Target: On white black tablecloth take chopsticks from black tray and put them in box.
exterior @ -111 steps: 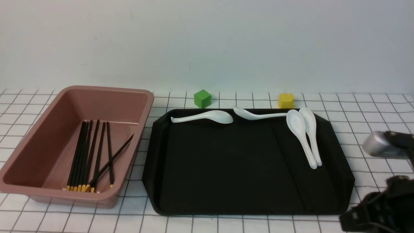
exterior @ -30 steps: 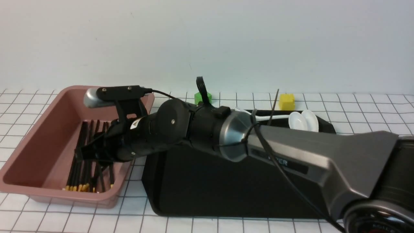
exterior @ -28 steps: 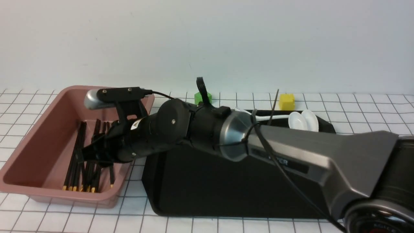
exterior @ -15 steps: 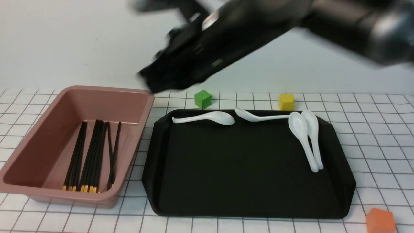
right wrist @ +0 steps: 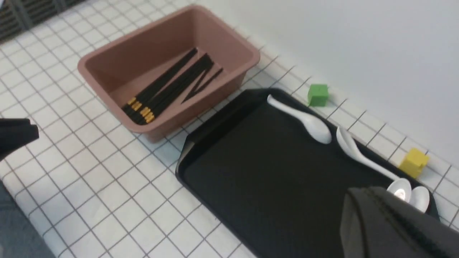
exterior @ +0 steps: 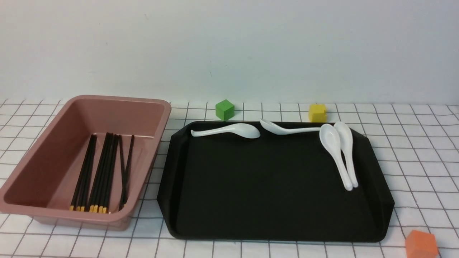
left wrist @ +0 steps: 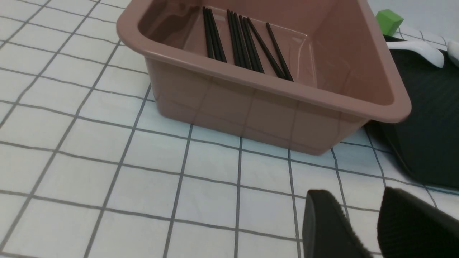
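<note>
Chopsticks (exterior: 104, 172) lie in your box (exterior: 107, 216), spoons (exterior: 333, 150) across the tray beside it; your right claw (right wrist: 362, 193) is closed, empty. Transfer looks finished; simply park clear of the box.

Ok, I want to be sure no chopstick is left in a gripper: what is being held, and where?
Nothing is held: the left gripper is open and empty, the right gripper shut on nothing.

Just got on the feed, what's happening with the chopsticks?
Nothing is being handled right now: neither arm shows in the front view. The chopsticks lie in the pink box, and none can be seen on the black tray, which holds four white spoons. The job looks about done, as far as I can tell.
</note>
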You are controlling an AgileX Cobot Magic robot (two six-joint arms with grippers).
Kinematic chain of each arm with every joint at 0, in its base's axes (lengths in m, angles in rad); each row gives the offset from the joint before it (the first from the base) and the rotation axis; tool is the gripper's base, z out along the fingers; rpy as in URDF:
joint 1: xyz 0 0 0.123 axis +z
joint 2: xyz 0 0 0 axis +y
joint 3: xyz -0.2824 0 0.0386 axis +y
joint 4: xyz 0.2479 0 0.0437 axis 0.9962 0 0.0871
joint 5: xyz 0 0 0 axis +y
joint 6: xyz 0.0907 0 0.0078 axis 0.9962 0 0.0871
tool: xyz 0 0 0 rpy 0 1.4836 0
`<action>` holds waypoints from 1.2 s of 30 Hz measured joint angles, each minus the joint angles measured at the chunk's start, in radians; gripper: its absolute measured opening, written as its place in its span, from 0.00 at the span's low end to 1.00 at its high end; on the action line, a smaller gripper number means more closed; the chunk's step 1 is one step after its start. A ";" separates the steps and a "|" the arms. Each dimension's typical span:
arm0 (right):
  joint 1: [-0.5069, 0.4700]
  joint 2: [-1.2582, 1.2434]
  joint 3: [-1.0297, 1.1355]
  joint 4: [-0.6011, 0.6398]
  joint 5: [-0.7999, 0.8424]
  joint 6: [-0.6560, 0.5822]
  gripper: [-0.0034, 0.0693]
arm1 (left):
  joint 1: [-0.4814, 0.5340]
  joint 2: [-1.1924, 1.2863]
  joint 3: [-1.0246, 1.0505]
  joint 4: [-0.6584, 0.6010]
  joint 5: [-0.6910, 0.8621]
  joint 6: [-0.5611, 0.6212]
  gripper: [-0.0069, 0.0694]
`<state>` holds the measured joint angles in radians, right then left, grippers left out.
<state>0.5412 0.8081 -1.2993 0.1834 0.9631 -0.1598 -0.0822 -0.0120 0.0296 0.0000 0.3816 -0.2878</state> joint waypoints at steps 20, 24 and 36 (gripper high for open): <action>0.000 -0.556 0.922 0.067 -0.760 0.003 0.05 | 0.000 0.000 0.000 0.000 0.000 0.000 0.40; 0.000 -0.556 0.922 0.067 -0.760 0.003 0.05 | 0.000 0.000 0.000 0.000 0.000 0.000 0.40; 0.000 -0.556 0.922 0.067 -0.760 0.003 0.06 | 0.000 0.000 0.000 0.000 0.000 0.000 0.40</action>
<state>0.5412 0.2522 -0.3771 0.2504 0.2033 -0.1566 -0.0822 -0.0120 0.0296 0.0000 0.3816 -0.2878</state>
